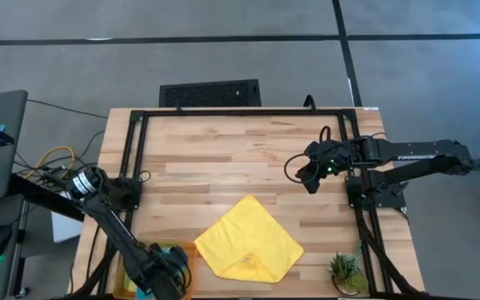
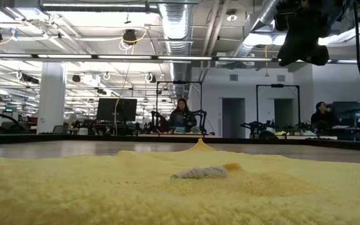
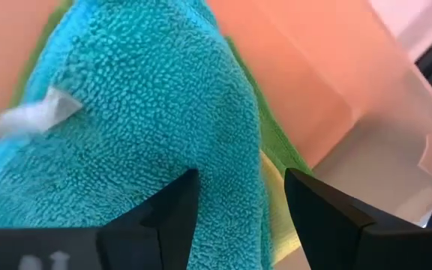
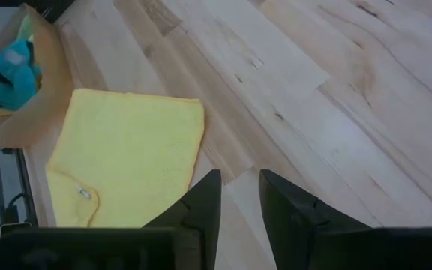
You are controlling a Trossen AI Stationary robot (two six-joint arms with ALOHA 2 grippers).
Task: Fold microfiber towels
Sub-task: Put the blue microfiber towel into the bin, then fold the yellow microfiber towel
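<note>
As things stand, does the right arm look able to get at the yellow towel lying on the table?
Probably yes. The right gripper hangs open above bare wood, and nothing lies between it and the yellow towel. The left gripper is off at the orange tray, over the teal towel.

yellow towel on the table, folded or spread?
Spread. The yellow towel lies open and flat with one corner turned over and its tag showing, seen from the right wrist; no hand touches it.

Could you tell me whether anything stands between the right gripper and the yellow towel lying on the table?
Nothing visible does: only bare table lies between the raised right gripper and the yellow towel.
</note>
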